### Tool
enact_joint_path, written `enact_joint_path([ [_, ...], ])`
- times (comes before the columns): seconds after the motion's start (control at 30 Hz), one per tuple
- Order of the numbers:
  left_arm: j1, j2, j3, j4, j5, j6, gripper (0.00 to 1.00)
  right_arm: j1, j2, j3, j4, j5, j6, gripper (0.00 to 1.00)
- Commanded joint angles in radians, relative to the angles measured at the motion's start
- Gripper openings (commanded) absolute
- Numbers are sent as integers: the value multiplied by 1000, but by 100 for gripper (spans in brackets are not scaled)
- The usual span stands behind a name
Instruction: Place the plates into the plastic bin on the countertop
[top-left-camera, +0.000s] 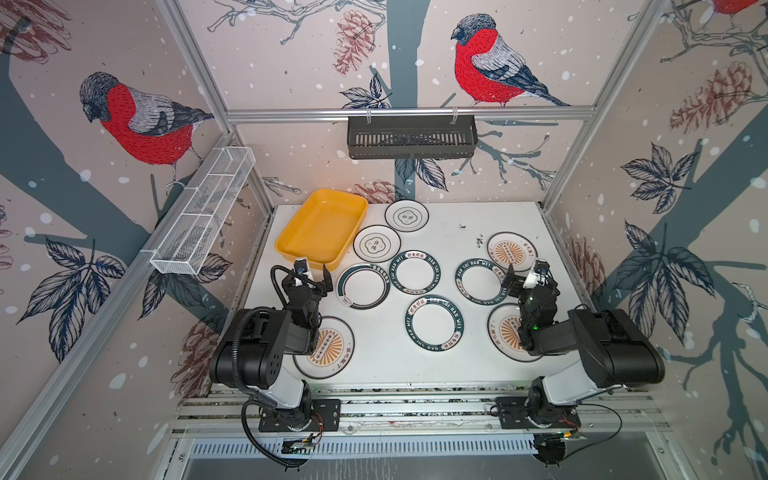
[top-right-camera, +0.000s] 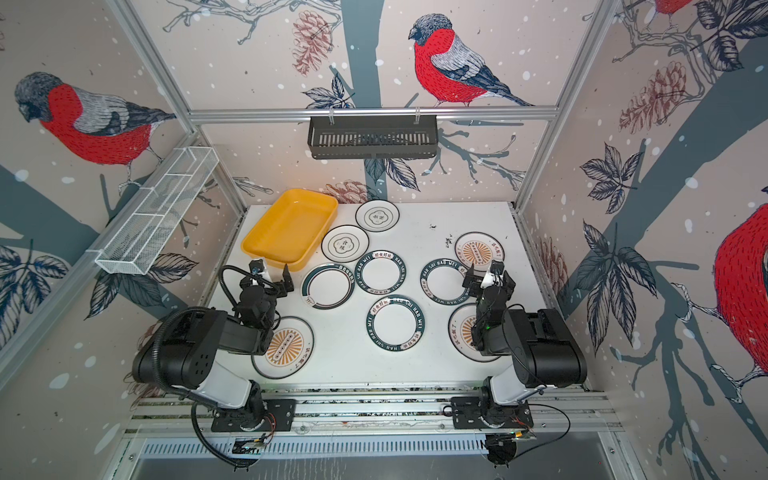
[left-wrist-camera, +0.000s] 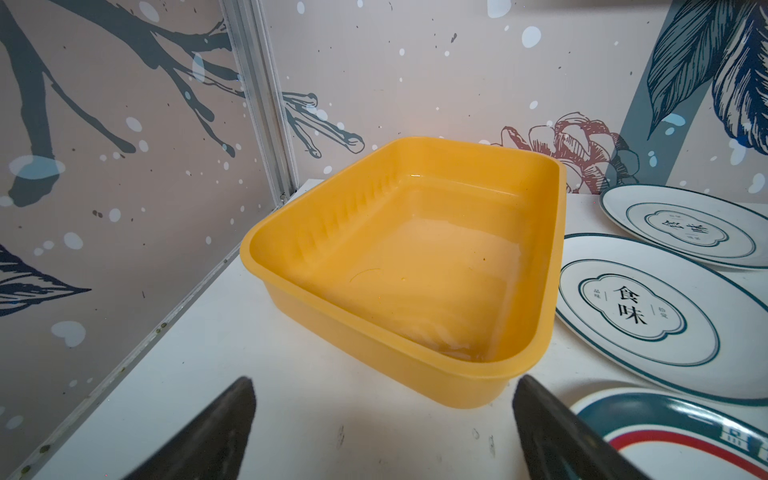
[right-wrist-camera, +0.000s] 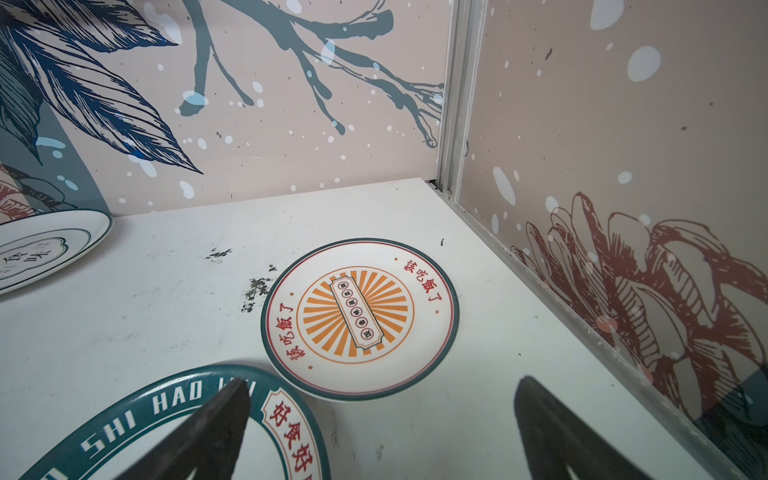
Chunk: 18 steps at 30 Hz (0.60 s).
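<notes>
Yellow and shallow, the bin (top-left-camera: 322, 226) sits empty at the far left of the white counter (top-left-camera: 457, 365), turned at a slant. All nine plates lie flat on the counter outside it. A flower plate (top-left-camera: 377, 243) lies just beside the bin's long right side, with a second flower plate (top-left-camera: 406, 216) farther back. Four green-rimmed plates cluster in the middle: the leftmost green-rimmed plate (top-left-camera: 363, 286) is near the bin's front corner, and the rightmost green-rimmed plate (top-left-camera: 478, 280) lies toward the right side.

A far sunburst plate (top-left-camera: 512, 252) lies at the back right. A front left sunburst plate (top-left-camera: 332, 353) is partly hidden under the left arm (top-left-camera: 257, 345). A front right sunburst plate (top-left-camera: 503, 332) is partly hidden under the right arm (top-left-camera: 611, 345).

The left claw (top-left-camera: 314, 276) hovers just in front of the bin's near end, fingers spread wide with nothing between them. The right claw (top-left-camera: 524, 276) hovers over the edge of the rightmost green-rimmed plate, also spread wide and empty, pointing toward the far sunburst plate.
</notes>
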Motion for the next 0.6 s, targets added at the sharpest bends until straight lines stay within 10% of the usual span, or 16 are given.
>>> enact_joint_path([
  [0.0, -2, -10, -8, 35, 12, 14, 96, 2, -10, -4, 31, -20, -13, 100],
  [0.17, -54, -239, 44, -218, -39, 50, 96, 75, -168, 119, -282, 10, -92, 100],
  [0.33, -63, -462, 257, -737, 133, -80, 96, 130, -328, 315, -691, -57, -13, 100],
  [0.57, -158, -597, 365, -990, 308, -488, 96, 234, -384, 529, -1107, -433, 290, 100],
])
